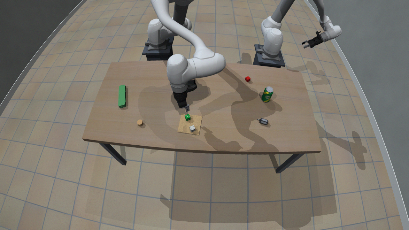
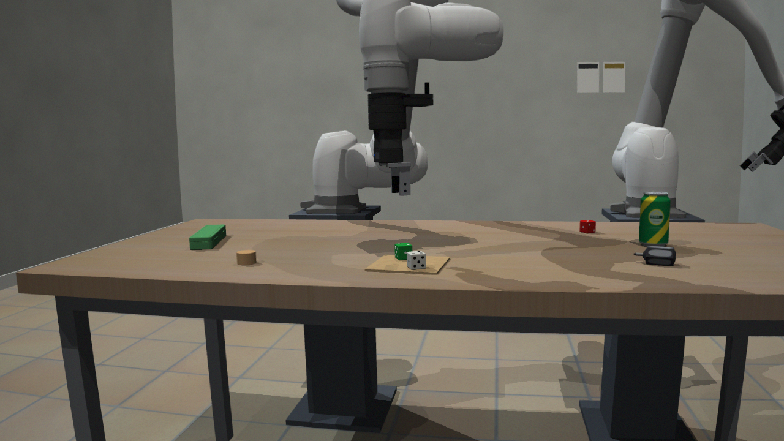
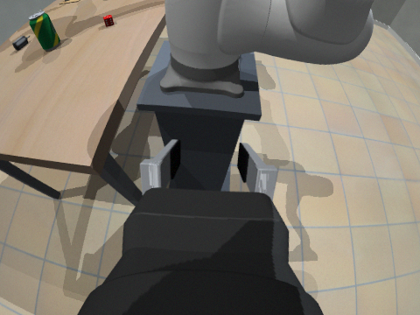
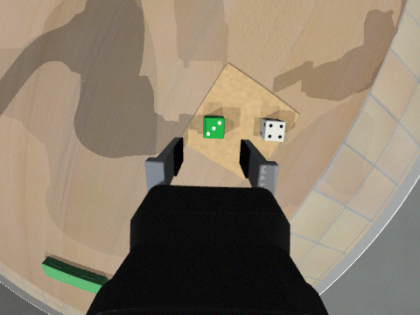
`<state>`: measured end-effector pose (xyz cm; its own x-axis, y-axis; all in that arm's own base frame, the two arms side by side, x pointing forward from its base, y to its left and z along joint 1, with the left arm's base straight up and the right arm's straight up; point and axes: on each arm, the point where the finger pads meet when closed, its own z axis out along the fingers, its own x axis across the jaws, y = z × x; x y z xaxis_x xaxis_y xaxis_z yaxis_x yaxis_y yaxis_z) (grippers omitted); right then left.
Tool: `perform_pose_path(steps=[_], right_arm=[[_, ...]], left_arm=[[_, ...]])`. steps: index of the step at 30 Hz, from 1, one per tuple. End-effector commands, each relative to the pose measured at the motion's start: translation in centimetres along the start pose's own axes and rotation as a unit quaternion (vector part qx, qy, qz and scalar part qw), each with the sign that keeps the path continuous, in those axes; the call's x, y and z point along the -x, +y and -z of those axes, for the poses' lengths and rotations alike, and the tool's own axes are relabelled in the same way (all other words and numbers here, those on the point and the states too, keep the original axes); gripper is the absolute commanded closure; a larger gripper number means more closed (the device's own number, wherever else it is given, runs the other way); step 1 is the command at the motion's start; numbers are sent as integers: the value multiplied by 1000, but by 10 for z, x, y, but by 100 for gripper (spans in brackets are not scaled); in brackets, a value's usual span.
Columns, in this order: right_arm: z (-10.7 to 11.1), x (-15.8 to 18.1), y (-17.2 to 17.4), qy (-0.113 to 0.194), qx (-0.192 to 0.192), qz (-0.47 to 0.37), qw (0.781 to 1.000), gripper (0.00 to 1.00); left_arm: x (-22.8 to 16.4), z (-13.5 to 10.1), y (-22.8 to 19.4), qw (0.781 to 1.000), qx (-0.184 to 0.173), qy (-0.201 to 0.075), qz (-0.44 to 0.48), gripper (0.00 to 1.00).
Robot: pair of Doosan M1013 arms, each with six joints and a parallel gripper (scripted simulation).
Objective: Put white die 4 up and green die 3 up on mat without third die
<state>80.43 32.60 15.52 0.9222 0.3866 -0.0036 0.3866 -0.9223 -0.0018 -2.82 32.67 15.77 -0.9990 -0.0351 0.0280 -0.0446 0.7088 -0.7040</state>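
The white die (image 1: 192,128) (image 2: 416,260) (image 4: 274,130) sits flat on the mat (image 1: 182,129) (image 2: 381,266) (image 4: 232,80), 4 on top. The green die (image 1: 187,117) (image 2: 402,251) (image 4: 213,128) sits flat on the mat behind it, 3 on top in the right wrist view. The red die (image 1: 247,79) (image 2: 587,226) (image 3: 108,20) lies off the mat, at the back right of the table. My right gripper (image 2: 400,193) (image 4: 211,150) is open and empty, above and behind the green die. My left gripper (image 1: 304,44) (image 3: 209,153) is open and empty, beyond the table's right end.
A green and yellow can (image 1: 267,94) (image 2: 654,218) (image 3: 45,31) stands at the right, with a dark fob-like object (image 1: 263,121) (image 2: 659,256) before it. A green box (image 1: 122,96) (image 2: 207,236) (image 4: 74,276) and a small wooden disc (image 1: 139,122) (image 2: 245,257) lie at the left.
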Motion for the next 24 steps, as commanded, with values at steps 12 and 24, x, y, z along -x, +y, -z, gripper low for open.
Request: perform_pose_path(steps=[12,24], right_arm=[[45,-2,-1,2,1,-2,1000,0],[45,-2,-1,2,1,-2,1000,0]], left_arm=[[-4,-2,-3,1000,-2,3,3,0],[-4,-2,-3,1000,-2,3,3,0]])
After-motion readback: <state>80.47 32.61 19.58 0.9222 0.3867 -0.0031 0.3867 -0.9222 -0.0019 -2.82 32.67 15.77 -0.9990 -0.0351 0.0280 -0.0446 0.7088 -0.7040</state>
